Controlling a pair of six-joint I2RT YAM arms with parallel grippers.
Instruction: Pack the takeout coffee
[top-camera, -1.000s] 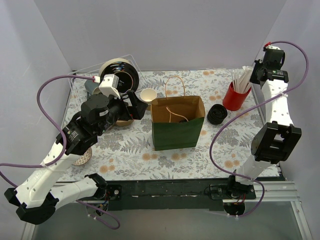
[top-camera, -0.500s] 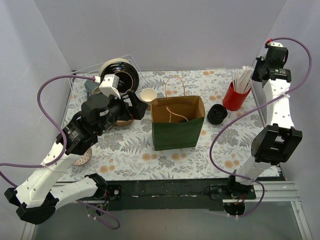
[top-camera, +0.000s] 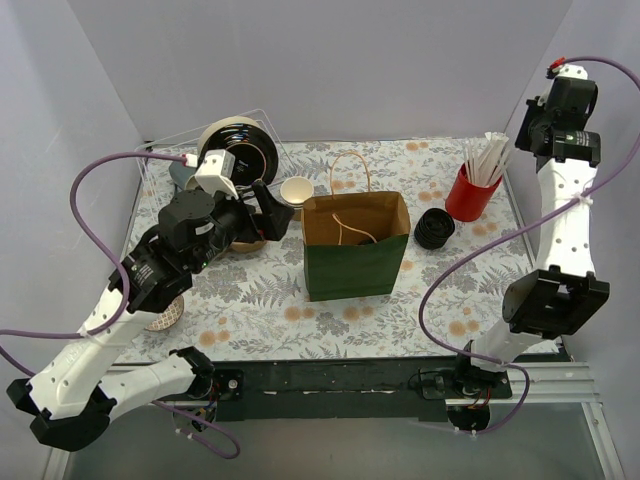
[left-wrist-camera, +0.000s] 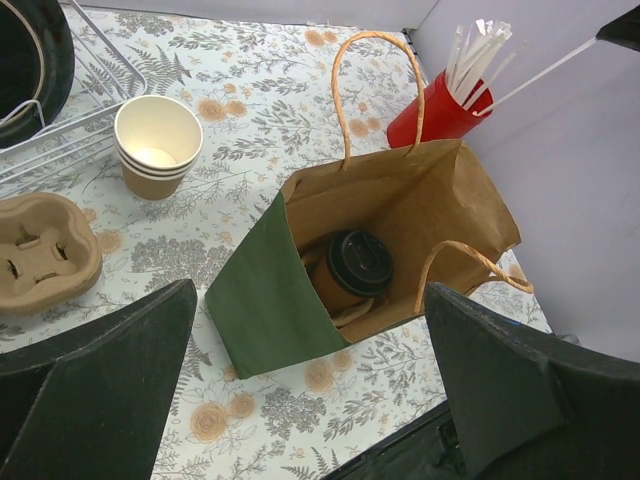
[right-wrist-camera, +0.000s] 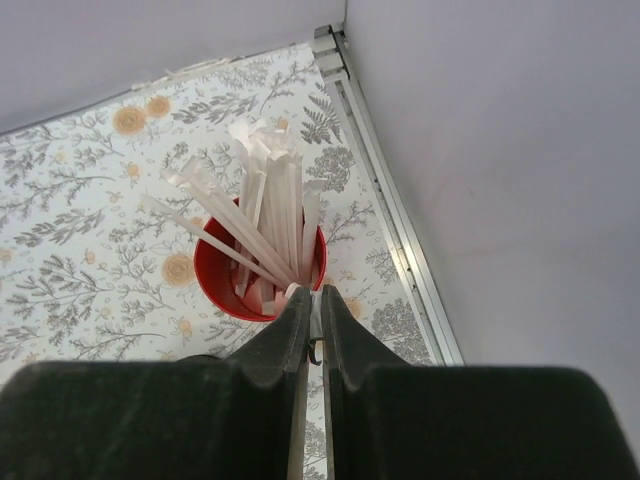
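The takeout coffee, a tan cup with a black sip lid, stands inside the open green-and-brown paper bag; in the top view the bag hides it. My left gripper is open and empty. It hovers just left of the bag, with its wide-apart jaws framing the bag in the left wrist view. My right gripper is shut on the end of a white wrapped straw. It is raised above the red straw cup at the back right in the top view.
A stack of lidless tan cups and a moulded cup carrier sit left of the bag. A wire rack with a dark bowl stands at the back left. Loose black lids lie between the bag and the red cup. Walls stand close on the right.
My right gripper has risen, still shut on the straw. The left arm and the bag have not moved.
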